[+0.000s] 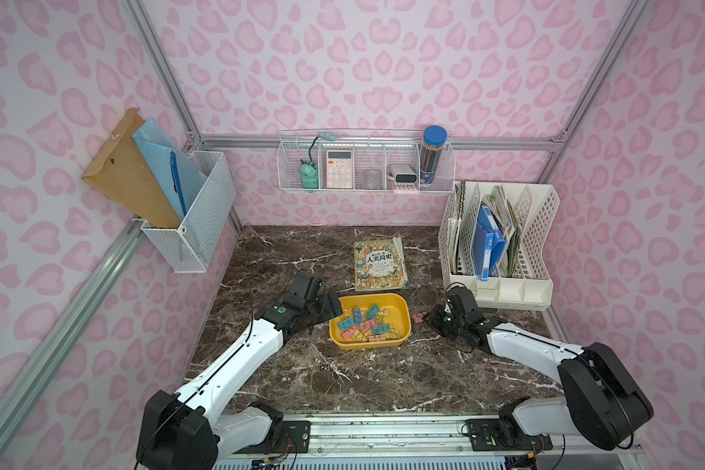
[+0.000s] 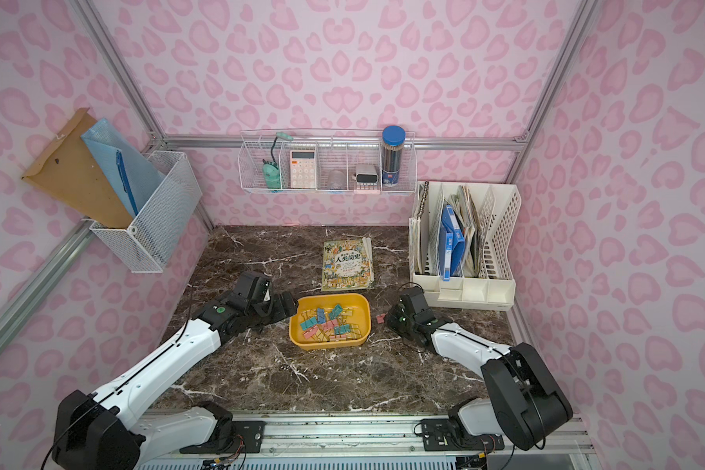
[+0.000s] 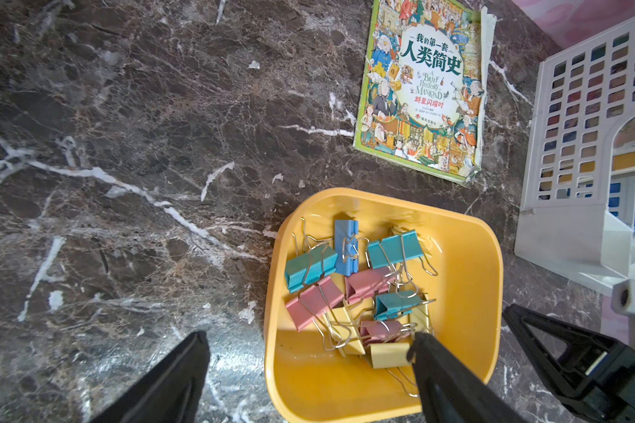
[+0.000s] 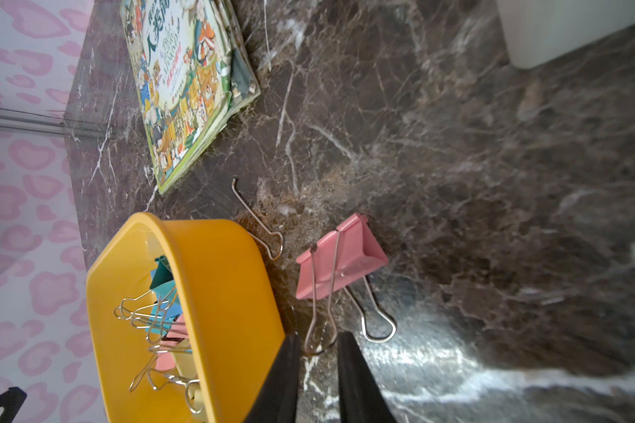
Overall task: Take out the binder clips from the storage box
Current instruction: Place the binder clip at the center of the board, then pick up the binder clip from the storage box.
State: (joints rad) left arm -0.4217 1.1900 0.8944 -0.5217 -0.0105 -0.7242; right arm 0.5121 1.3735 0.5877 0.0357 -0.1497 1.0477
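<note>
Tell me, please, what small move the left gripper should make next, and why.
Probably shift the left gripper over the storage box: its jaws stand wide open, but one finger hangs outside above the table and the other sits by the yellow clip, so closing would catch the box wall.

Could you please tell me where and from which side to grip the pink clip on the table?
Probably by the wire loop folded over the pink clip, coming from the right gripper's side: the wedge-shaped body lies flat, while that thin loop sticks out past it.
</note>
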